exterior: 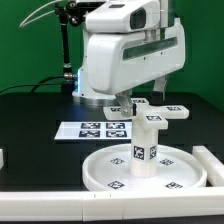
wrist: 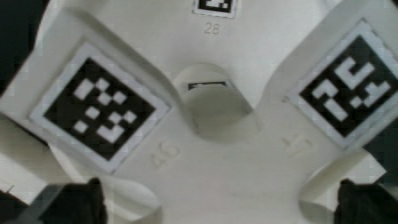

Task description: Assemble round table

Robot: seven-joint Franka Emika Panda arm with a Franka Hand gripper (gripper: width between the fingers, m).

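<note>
The round table's large rimmed disc top [exterior: 105, 172] lies flat at the front of the table. The short cylindrical leg [exterior: 148, 150] stands upright at its centre. The cross-shaped foot [exterior: 165, 111] sits on top of the leg. In the wrist view the foot [wrist: 222, 140] fills the picture, with markers on its arms. My gripper [exterior: 141, 102] is down over the foot. In the wrist view the gripper [wrist: 222, 205] is open, and its dark fingers [wrist: 80, 200] stand wide apart on either side of the foot's centre.
The marker board [exterior: 98, 129] lies flat behind the disc top, at the exterior view's left of the leg. A long white edge bar [exterior: 212, 162] lies at the exterior view's right, and another white piece [exterior: 3, 157] shows at the left edge. The arm's base [exterior: 90, 85] stands behind.
</note>
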